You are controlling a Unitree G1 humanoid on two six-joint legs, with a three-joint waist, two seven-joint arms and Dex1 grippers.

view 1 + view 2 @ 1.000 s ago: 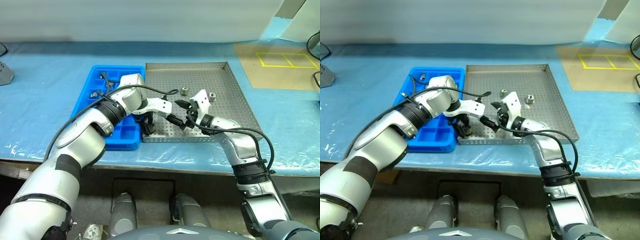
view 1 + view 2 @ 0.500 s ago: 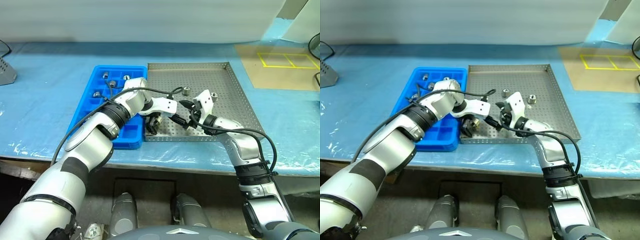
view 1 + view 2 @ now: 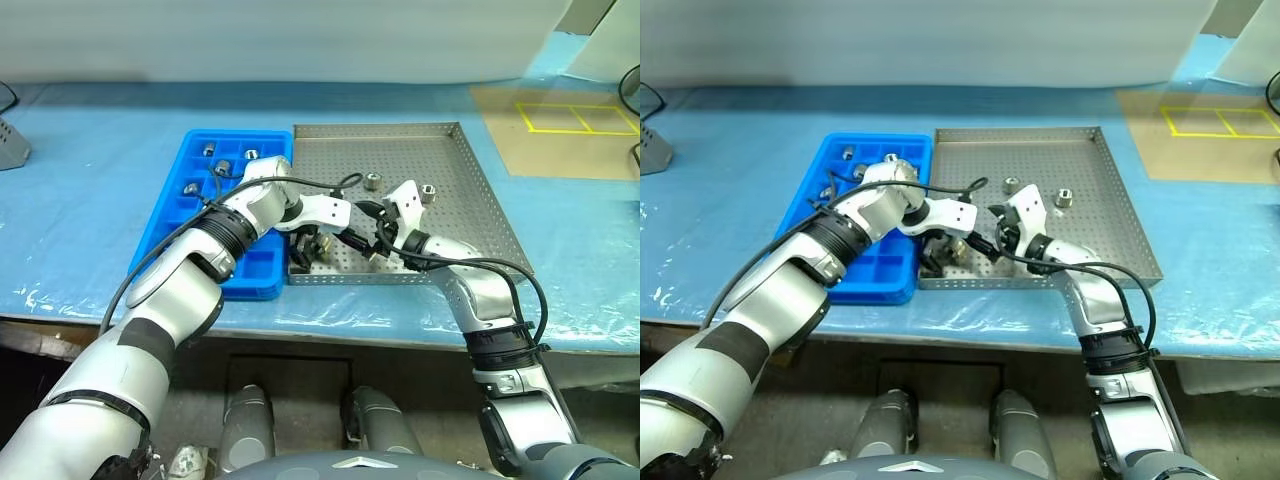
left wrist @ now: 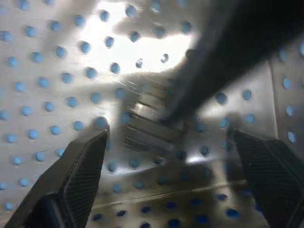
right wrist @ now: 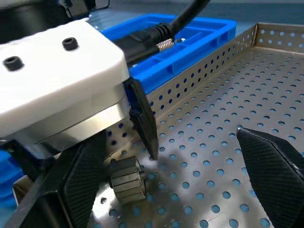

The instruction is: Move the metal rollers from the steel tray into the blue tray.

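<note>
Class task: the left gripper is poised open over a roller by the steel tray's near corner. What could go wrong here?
The roller lies on its side near the steel tray wall, so the left gripper may knock it rolling or strike the rim. The right gripper hangs close beside it; the arms could collide.

The blue tray [image 3: 200, 215] sits on the table [image 3: 90, 200], touching the steel tray [image 3: 470, 190] on its left — two metal rollers [image 3: 372, 182] lie mid-tray, one [image 5: 126, 179] near its front-left corner.
</note>
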